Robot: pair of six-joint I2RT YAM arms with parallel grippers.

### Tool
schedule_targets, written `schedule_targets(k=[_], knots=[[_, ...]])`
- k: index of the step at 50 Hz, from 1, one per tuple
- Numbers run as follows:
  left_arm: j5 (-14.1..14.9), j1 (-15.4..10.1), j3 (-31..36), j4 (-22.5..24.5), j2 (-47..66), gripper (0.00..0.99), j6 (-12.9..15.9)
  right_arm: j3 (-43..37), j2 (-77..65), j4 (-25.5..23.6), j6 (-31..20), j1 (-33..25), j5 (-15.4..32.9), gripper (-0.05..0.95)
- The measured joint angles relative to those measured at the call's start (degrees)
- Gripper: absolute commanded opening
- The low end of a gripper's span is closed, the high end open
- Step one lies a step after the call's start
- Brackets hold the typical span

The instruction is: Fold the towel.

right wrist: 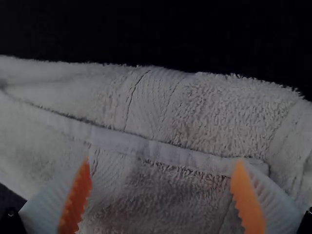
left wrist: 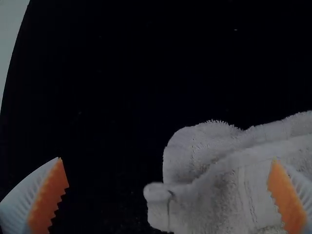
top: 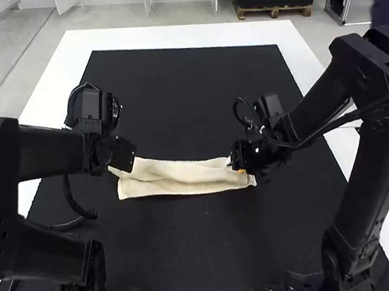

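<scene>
Spanning the black mat [top: 196, 247] on the bench [top: 239, 29], the towel [top: 184, 177] lies as a long, narrow strip, its long axis running roughly from nine o'clock to three o'clock in the high view. It is doubled over on itself lengthwise, with one layer's hemmed edge lying along the layer beneath. The left gripper [left wrist: 166, 159] is at the nine o'clock end, wide open and empty, with that end of the cloth partly between its fingers. The right gripper [right wrist: 163, 160] is over the three o'clock end, also well open and holding nothing, its fingers on either side of the hem line.

So each arm has the end nearest to it, and neither looks the clear favourite by distance. The next fold would probably be crosswise, bringing one end along the strip towards the other. Closing on the upper layer alone could pull the lengthwise fold apart; both layers need catching.
</scene>
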Motion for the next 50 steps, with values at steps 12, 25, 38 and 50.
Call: schedule_targets(k=[12, 25, 38, 50], knots=[[0.00, 0.00, 0.00, 0.07, 0.00, 0.961, 0.00, 1.60, -0.28, -0.48, -1.49, -4.52, 5.62, 0.69], [0.20, 0.11, 0.00, 0.44, 0.00, 0.961, 0.00, 2.25, -0.28, -5.64, -2.16, -5.88, 8.85, 0.80], [0.22, 0.09, 0.00, 0.50, 0.00, 0.961, -0.02, 2.29, -1.51, -5.84, -2.38, -4.94, 9.40, 0.80], [0.44, 0.11, -1.42, 4.39, 0.00, 0.961, 0.48, 4.70, -2.58, -6.21, -2.36, -4.90, 9.38, 0.80]])
